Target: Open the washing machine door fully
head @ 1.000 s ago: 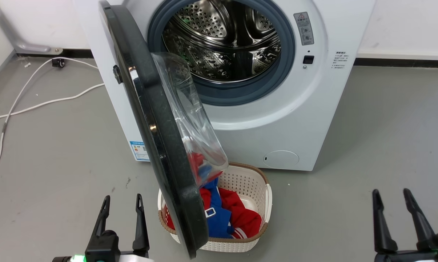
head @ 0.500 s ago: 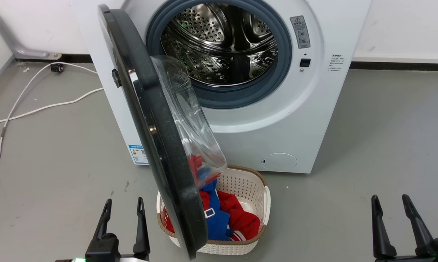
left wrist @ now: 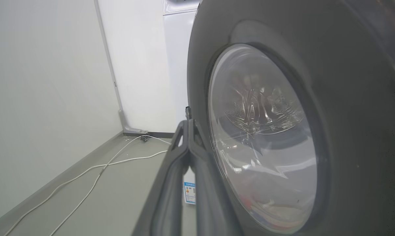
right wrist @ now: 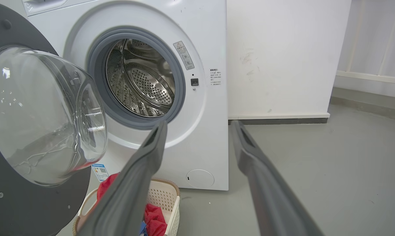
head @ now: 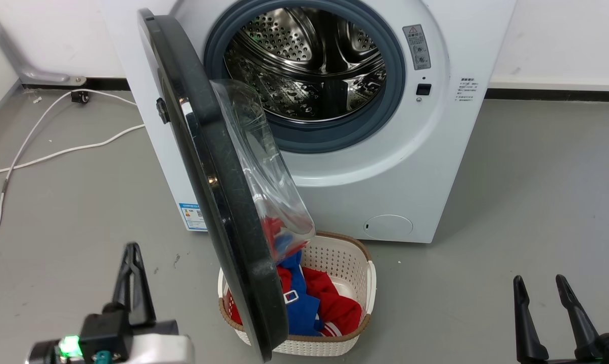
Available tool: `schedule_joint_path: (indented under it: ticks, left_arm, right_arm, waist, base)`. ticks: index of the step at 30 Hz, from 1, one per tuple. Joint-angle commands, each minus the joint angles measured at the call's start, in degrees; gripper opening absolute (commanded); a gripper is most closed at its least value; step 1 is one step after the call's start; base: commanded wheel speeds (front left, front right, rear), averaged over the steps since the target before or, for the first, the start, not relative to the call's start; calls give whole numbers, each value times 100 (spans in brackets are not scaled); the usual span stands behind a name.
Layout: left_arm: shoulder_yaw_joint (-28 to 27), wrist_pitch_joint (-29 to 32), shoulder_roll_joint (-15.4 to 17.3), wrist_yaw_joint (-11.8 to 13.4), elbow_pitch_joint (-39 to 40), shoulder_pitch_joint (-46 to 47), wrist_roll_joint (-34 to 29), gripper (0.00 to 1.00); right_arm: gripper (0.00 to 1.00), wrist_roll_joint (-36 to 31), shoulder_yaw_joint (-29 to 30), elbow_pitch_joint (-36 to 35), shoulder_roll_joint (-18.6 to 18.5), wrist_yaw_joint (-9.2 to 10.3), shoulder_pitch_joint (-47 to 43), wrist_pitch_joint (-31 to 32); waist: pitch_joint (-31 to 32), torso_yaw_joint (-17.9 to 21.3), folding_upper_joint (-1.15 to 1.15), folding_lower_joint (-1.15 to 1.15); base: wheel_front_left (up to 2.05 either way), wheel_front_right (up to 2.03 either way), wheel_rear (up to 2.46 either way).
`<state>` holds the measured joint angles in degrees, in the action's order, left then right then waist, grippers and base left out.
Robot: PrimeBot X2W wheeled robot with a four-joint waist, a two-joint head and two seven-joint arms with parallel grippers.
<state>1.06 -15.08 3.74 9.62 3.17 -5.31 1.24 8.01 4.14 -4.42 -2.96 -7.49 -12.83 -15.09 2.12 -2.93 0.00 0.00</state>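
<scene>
The washing machine door [head: 218, 192], glossy black with a bulging clear glass bowl [head: 264, 167], stands swung out edge-on from its hinge on the machine's left side. Behind it the steel drum [head: 309, 65] is uncovered. My left gripper [head: 131, 248] hangs low to the left of the door's outer face, apart from it, fingers shut on nothing. In the left wrist view the shut fingertips [left wrist: 187, 123] point along the door's outer face [left wrist: 348, 98]. My right gripper [head: 537, 284] is open at the lower right, far from the door. The right wrist view has the open gripper [right wrist: 199, 126] facing the machine, door [right wrist: 20, 209] at left.
A cream perforated basket [head: 357, 283] of red and blue clothes sits on the floor under the door's lower edge. White cables [head: 56, 149] trail across the grey floor at left. The white machine body [head: 435, 167] backs onto a wall.
My left gripper has shut, turned and shifted left and up in the head view. The door keeps its angle. The head view has tilted slightly.
</scene>
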Motion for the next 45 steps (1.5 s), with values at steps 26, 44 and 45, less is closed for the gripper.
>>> schedule_joint_path:
  ticks: [26,44,45]
  left_arm:
    - [1908,-12,293,-521,2320,1377,-680,0]
    - [3042,113,230,-902,1031,708,-422,0]
    - [3076,108,236,-910,962,668,-408,0]
  right_arm:
    - [100,-10,-36,-76,15,-1,-88,-10]
    - [100,24,17,-71,15,-1,-22,-10]
    - [100,23,21,-70,15,-1,-16,-10]
  waist:
    - [-34,-75,0,0]
    - [-199,-192,0,0]
    - [-211,-203,0,0]
  base:
    - [0,0,0]
    - [0,0,0]
    - [0,0,0]
